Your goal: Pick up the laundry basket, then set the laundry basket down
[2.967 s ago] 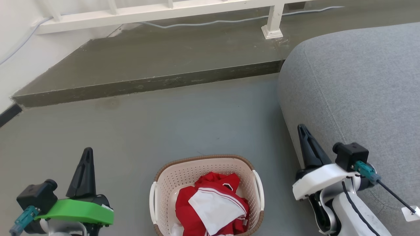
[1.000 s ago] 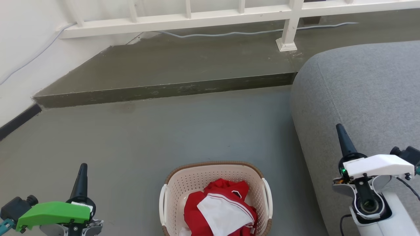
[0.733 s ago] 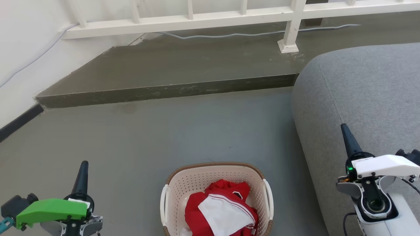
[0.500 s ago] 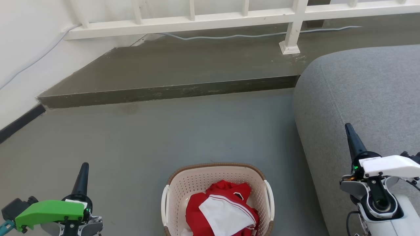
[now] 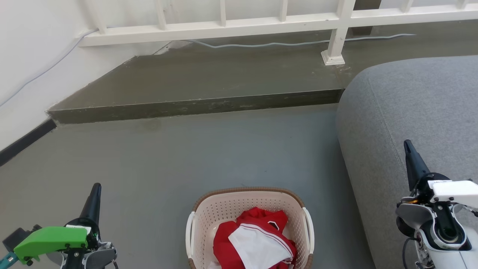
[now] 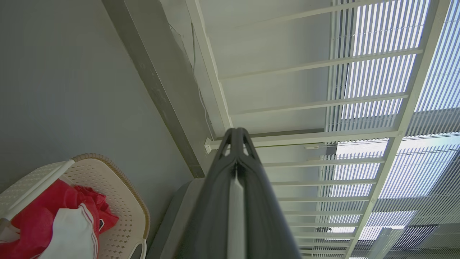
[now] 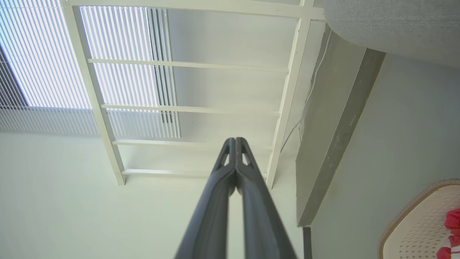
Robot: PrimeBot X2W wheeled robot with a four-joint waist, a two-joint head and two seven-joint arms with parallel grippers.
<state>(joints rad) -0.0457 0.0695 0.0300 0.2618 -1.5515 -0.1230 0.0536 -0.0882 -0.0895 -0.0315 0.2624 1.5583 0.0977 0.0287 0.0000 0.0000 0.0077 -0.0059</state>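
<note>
My left gripper (image 6: 236, 133) has its two dark fingers pressed together along their length, holding nothing. My right gripper (image 7: 235, 141) is the same, tips touching and empty. Both point away from me, one well off to each side of the laundry basket (image 5: 224, 207). The basket stands upright on the grey floor (image 5: 186, 157), close in front of me, with its near end cut off by the bottom of the head view. Red and white clothes (image 5: 257, 239) are heaped inside it. Its white handles, left (image 5: 189, 235) and right (image 5: 310, 235), are free, with no finger near them. A grey sofa (image 5: 410, 97) sits just right of the basket, and my right gripper hangs in front of it. I judge this fits either a basket waiting to be lifted or one already lifted and put back; the pictures do not settle it. Either way, I would keep both arms slow and level, clear of the sofa, and bring the whole basket into view.
</note>
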